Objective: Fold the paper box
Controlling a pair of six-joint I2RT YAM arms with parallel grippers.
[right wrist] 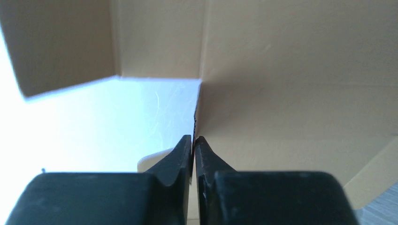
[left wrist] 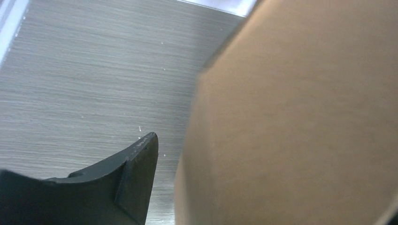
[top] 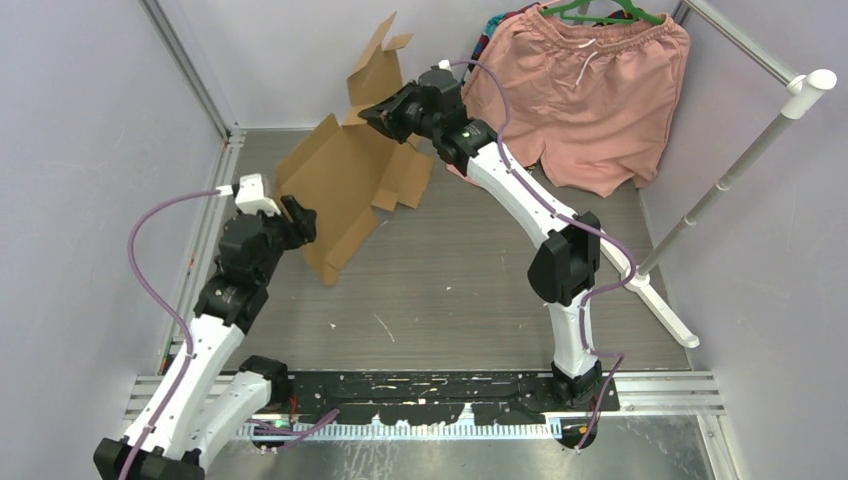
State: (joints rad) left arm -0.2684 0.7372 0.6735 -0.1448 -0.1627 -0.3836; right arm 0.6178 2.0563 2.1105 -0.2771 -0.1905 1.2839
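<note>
By left fingers (left wrist: 136, 173), presumably paper box (left wrist: 291, 122).

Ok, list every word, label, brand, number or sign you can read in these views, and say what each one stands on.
None: no readable text in any of the three views.
The paper box is plain brown cardboard with no print on it.
The pink shorts show no label or logo.
</note>
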